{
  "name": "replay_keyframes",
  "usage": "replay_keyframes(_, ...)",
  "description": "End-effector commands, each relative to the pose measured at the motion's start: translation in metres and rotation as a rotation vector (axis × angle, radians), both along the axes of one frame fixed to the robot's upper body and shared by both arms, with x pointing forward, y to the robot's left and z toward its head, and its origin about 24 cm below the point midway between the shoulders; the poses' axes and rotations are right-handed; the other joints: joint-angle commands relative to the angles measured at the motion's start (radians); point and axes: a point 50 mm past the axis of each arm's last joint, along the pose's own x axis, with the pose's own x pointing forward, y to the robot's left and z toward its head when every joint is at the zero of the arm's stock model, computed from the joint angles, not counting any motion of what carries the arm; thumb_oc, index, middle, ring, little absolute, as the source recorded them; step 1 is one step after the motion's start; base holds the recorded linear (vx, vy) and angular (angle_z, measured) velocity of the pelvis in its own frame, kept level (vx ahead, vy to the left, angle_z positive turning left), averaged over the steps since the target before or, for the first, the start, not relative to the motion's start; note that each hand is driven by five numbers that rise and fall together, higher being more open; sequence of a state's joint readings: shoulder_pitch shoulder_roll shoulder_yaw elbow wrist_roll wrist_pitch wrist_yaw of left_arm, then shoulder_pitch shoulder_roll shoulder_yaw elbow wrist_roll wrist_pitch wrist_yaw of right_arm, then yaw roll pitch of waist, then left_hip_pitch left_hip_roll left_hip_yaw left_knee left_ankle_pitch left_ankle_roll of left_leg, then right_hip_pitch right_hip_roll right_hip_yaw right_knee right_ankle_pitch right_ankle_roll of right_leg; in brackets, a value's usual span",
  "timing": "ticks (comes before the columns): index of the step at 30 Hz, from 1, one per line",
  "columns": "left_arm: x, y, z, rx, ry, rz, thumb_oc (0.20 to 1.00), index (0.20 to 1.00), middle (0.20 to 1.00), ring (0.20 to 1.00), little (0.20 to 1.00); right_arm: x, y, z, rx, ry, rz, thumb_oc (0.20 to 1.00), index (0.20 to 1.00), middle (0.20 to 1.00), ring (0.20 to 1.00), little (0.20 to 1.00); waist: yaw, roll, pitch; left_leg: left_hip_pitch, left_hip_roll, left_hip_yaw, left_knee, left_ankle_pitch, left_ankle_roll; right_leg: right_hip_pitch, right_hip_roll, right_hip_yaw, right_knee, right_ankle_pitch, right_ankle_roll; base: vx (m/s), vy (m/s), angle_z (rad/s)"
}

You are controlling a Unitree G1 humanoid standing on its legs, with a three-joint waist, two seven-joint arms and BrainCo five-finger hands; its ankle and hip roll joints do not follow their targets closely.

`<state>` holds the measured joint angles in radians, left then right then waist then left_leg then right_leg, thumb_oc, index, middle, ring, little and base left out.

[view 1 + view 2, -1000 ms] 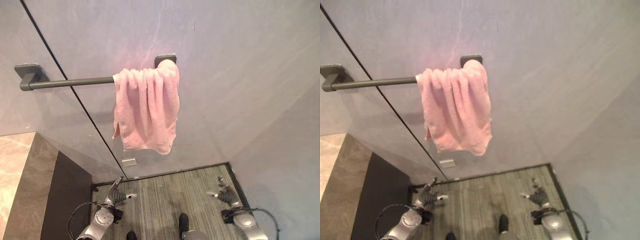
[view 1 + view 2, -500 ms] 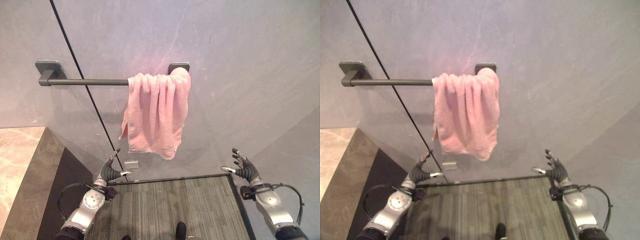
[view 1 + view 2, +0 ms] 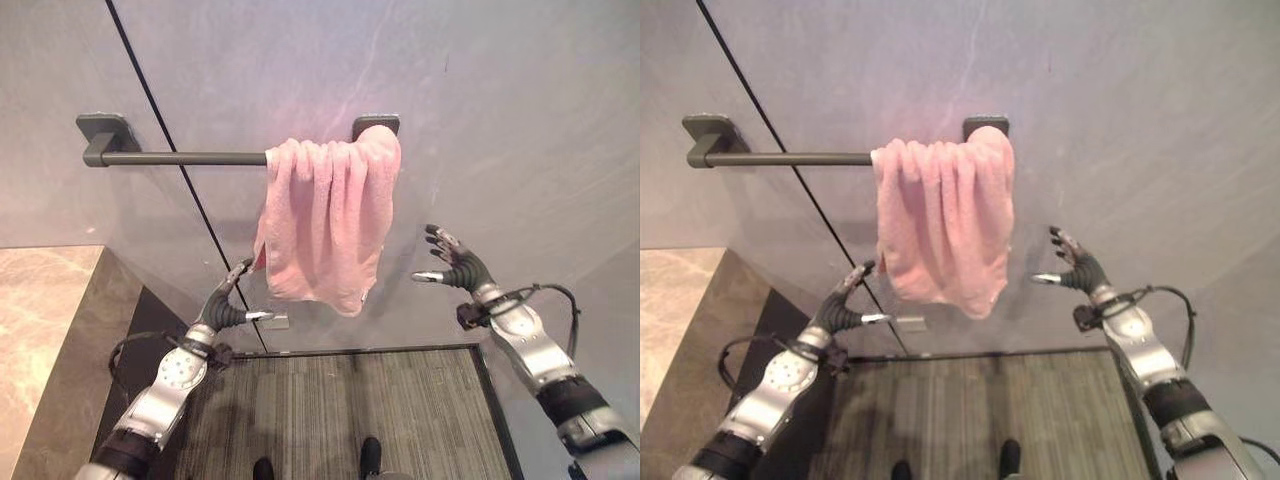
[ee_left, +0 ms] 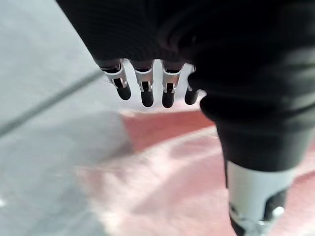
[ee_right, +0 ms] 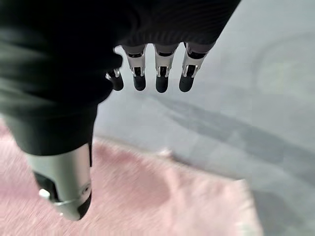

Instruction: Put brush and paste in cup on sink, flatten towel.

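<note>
Pink terry cloth, a soft hand towel (image 3: pixel 328 228), hangs bunched in vertical folds at the right end of a dark grey metal towel bar (image 3: pixel 180 158) fixed to a grey wall. The bar's long axis runs level from left to right, and most of its length to the left of the towel is bare, so flattening looks to call for spreading the cloth leftward along it.

The robot's left hand (image 3: pixel 232 305) sits low, just beside the towel's lower left corner, with fingers relaxed and thumb apart, holding nothing. Its right hand (image 3: pixel 452 268) is raised near the towel's right edge, level with the lower half of the cloth, fingers spread loosely and likewise empty. Neither hand touches the towel. The left hand seems the closer of the two, the towel lying up and to its right. A marble-patterned counter edge (image 3: pixel 45 330) shows at the lower left.
</note>
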<state>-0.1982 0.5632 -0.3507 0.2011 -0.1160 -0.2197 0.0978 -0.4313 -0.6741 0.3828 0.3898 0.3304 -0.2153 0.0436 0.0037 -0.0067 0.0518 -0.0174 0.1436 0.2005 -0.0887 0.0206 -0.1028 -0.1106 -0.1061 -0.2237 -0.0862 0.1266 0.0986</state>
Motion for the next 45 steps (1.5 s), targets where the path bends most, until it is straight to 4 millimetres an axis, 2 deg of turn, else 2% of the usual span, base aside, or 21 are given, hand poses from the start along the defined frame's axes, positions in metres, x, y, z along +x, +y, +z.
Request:
replay_keyframes(1, 0.024, -0.024, 0.046, -0.048, -0.183, -0.097, 1.000, 1.000, 1.000, 1.000, 1.000, 0.023, 0.022, 0.044, 0.069, -0.160, 0.012, 1.000, 1.000, 1.000, 1.000, 1.000, 0.001, -0.049, 0.031, -0.003, -0.034, 0.015, 0.001, 0.046, 0.009, 0.038, -0.079, 0.041, -0.001, 0.029, 0.083, 0.00, 0.000, 0.00)
replay_keyframes(6, 0.036, -0.052, 0.044, -0.119, -0.160, -0.118, 1.000, 1.000, 1.000, 1.000, 1.000, 0.027, 0.052, 0.043, 0.222, -0.174, 0.016, 1.000, 1.000, 1.000, 1.000, 1.000, -0.015, -0.049, 0.046, -0.013, -0.030, 0.016, 0.001, 0.047, 0.010, 0.024, -0.075, 0.048, 0.006, 0.030, 0.081, 0.00, 0.001, -0.01)
replay_keyframes(11, 0.040, -0.062, 0.042, -0.155, -0.152, -0.092, 1.000, 1.000, 1.000, 1.000, 1.000, 0.024, 0.072, 0.041, 0.296, -0.164, 0.059, 1.000, 1.000, 1.000, 1.000, 1.000, -0.021, -0.057, 0.051, -0.005, -0.025, 0.019, 0.002, 0.043, 0.013, 0.023, -0.067, 0.056, 0.012, 0.024, 0.076, 0.03, -0.007, -0.05)
replay_keyframes(12, 0.040, -0.062, 0.042, -0.155, -0.151, -0.092, 0.959, 0.959, 0.959, 0.959, 0.959, 0.024, 0.072, 0.041, 0.296, -0.164, 0.059, 0.827, 0.827, 0.827, 0.827, 0.827, -0.021, -0.057, 0.051, -0.005, -0.025, 0.019, 0.002, 0.043, 0.013, 0.023, -0.067, 0.057, 0.012, 0.024, 0.076, 0.00, 0.000, 0.00)
replay_keyframes(13, 0.039, -0.063, 0.042, -0.173, -0.148, -0.096, 0.636, 0.636, 0.636, 0.636, 0.636, 0.022, 0.075, 0.043, 0.330, -0.166, 0.077, 0.256, 0.256, 0.256, 0.256, 0.256, -0.021, -0.060, 0.052, -0.003, -0.024, 0.021, 0.003, 0.042, 0.013, 0.024, -0.066, 0.059, 0.012, 0.024, 0.076, 0.00, 0.000, 0.00)
replay_keyframes(14, 0.038, -0.062, 0.041, -0.179, -0.141, -0.095, 0.435, 0.435, 0.435, 0.435, 0.435, 0.020, 0.077, 0.042, 0.351, -0.158, 0.089, 0.200, 0.200, 0.200, 0.200, 0.200, -0.021, -0.062, 0.051, -0.001, -0.023, 0.022, 0.002, 0.042, 0.013, 0.025, -0.065, 0.061, 0.011, 0.023, 0.077, 0.05, -0.007, -0.03)
replay_keyframes(15, 0.035, -0.058, 0.036, -0.200, -0.121, -0.083, 0.200, 0.200, 0.200, 0.200, 0.200, 0.017, 0.079, 0.039, 0.379, -0.146, 0.100, 0.200, 0.200, 0.200, 0.200, 0.200, -0.021, -0.064, 0.046, 0.004, -0.021, 0.025, 0.002, 0.041, 0.012, 0.029, -0.063, 0.060, 0.011, 0.020, 0.077, 0.06, -0.002, -0.03)
replay_keyframes(21, 0.022, -0.038, 0.019, -0.238, -0.067, -0.010, 0.200, 0.200, 0.200, 0.200, 0.200, 0.006, 0.070, 0.029, 0.384, -0.146, 0.072, 0.200, 0.200, 0.200, 0.200, 0.200, -0.014, -0.068, 0.036, 0.023, -0.019, 0.024, 0.001, 0.036, 0.012, 0.049, -0.057, 0.056, 0.006, 0.010, 0.076, 0.04, -0.002, -0.01)
replay_keyframes(28, 0.003, -0.013, 0.031, -0.275, -0.124, 0.036, 0.200, 0.200, 0.200, 0.200, 0.200, -0.013, 0.065, 0.035, 0.419, -0.193, 0.104, 0.200, 0.200, 0.200, 0.200, 0.200, -0.002, -0.078, 0.024, 0.039, -0.017, 0.016, 0.001, 0.032, 0.011, 0.073, -0.054, 0.042, 0.004, 0.002, 0.075, 0.01, 0.000, 0.00)
replay_keyframes(31, -0.003, -0.006, 0.042, -0.282, -0.169, 0.039, 0.200, 0.200, 0.200, 0.200, 0.200, -0.022, 0.071, 0.048, 0.429, -0.233, 0.185, 0.200, 0.200, 0.200, 0.200, 0.200, 0.001, -0.084, 0.024, 0.040, -0.017, 0.012, 0.001, 0.030, 0.011, 0.075, -0.053, 0.038, 0.004, 0.001, 0.076, 0.00, 0.001, 0.06)
replay_keyframes(32, -0.006, -0.004, 0.052, -0.288, -0.210, 0.028, 0.200, 0.200, 0.200, 0.200, 0.200, -0.026, 0.076, 0.058, 0.440, -0.259, 0.243, 0.200, 0.200, 0.200, 0.200, 0.200, 0.005, -0.090, 0.025, 0.037, -0.017, 0.011, 0.001, 0.028, 0.011, 0.074, -0.052, 0.036, 0.003, 0.001, 0.076, -0.03, 0.002, 0.04)
replay_keyframes(38, -0.012, -0.005, 0.085, -0.344, -0.349, -0.009, 0.200, 0.200, 0.200, 0.200, 0.200, -0.037, 0.093, 0.096, 0.470, -0.392, 0.390, 0.200, 0.200, 0.200, 0.200, 0.200, 0.013, -0.104, 0.028, 0.025, -0.015, 0.008, 0.001, 0.027, 0.008, 0.067, -0.055, 0.033, 0.000, 0.006, 0.080, -0.03, 0.010, 0.05)
replay_keyframes(40, -0.016, -0.006, 0.096, -0.381, -0.405, -0.021, 0.200, 0.200, 0.200, 0.200, 0.200, -0.041, 0.102, 0.110, 0.497, -0.445, 0.438, 0.200, 0.200, 0.200, 0.200, 0.200, 0.016, -0.108, 0.028, 0.022, -0.014, 0.008, 0.001, 0.028, 0.007, 0.064, -0.056, 0.034, -0.001, 0.009, 0.080, -0.04, 0.008, 0.02)
replay_keyframes(41, -0.019, -0.008, 0.105, -0.428, -0.449, -0.032, 0.200, 0.200, 0.200, 0.200, 0.200, -0.047, 0.114, 0.122, 0.522, -0.485, 0.502, 0.200, 0.200, 0.200, 0.200, 0.200, 0.020, -0.111, 0.029, 0.018, -0.014, 0.007, 0.001, 0.028, 0.005, 0.061, -0.057, 0.035, -0.001, 0.010, 0.079, -0.03, 0.005, 0.00)
replay_keyframes(45, -0.024, -0.009, 0.110, -0.467, -0.483, -0.040, 0.200, 0.200, 0.200, 0.200, 0.200, -0.052, 0.125, 0.130, 0.559, -0.515, 0.552, 0.200, 0.200, 0.200, 0.200, 0.200, 0.026, -0.112, 0.031, 0.013, -0.013, 0.005, 0.001, 0.030, 0.004, 0.057, -0.059, 0.033, -0.001, 0.011, 0.078, -0.01, 0.001, 0.00)
